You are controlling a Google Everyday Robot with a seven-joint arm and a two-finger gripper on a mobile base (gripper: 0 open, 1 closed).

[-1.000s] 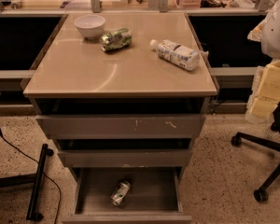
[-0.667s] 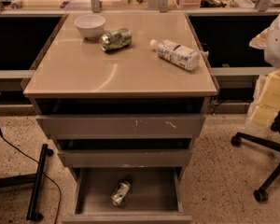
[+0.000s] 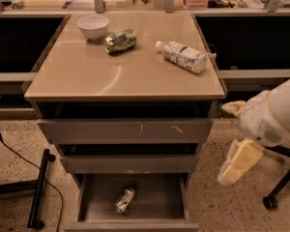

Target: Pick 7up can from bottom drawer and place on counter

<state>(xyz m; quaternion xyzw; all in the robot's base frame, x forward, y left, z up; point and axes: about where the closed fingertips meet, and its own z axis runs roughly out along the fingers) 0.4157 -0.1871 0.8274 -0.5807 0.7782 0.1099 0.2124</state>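
Down in the bottom drawer (image 3: pixel 159 197), pulled out at the foot of the cabinet, the 7up can (image 3: pixel 124 200) lies on its side on the grey floor, a little left of the middle and slanted, its top end pointing up and to the right. Nothing else shares the drawer with it. Off to the right of the cabinet, level with the middle drawer and well apart from the can, hangs the gripper (image 3: pixel 239 153); it carries nothing, and whether it is open or closed cannot be told from this view. On the counter (image 3: pixel 125 76) stand a white bowl (image 3: pixel 93 26), a greener can (image 3: pixel 120 41) on its side and a plastic bottle (image 3: pixel 183 56) lying down, with bare surface in front of them. The can looks thin-walled and likely light, so a hard squeeze could buckle it, and its smooth round skin may roll or slip. A sensible hold would be across the middle of the body, square to its long axis, coming from above, since the drawer walls leave little room at the sides
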